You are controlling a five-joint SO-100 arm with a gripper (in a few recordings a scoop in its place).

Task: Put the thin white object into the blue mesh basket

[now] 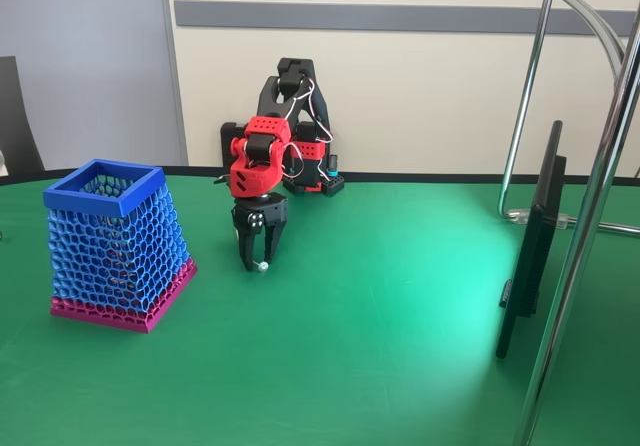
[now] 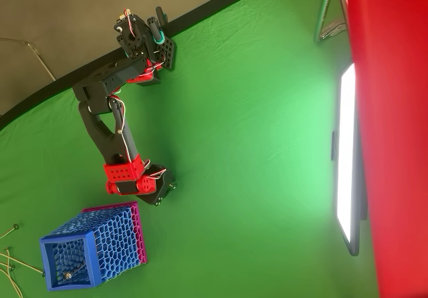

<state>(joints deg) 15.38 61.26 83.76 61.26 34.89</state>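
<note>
gripper [image 1: 259, 258] in the fixed view points straight down above the green table [image 1: 400, 296], jaws partly open at the thin white object [image 1: 262, 265]; its bead shows at the fingertips, its long axis cannot be made out. blue mesh basket [image 1: 115, 241] stands to the left, near but apart, its rim level with the wrist. overhead view: gripper [image 2: 164, 192] sits just beside the basket [image 2: 93, 244], up and right of its opening, so the carry likely needs lift first.

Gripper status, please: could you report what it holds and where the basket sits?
Gripper pointing down, partly open at white strand, bead at tips. Basket upright to its left in fixed view, apart. Nothing between them.
</note>
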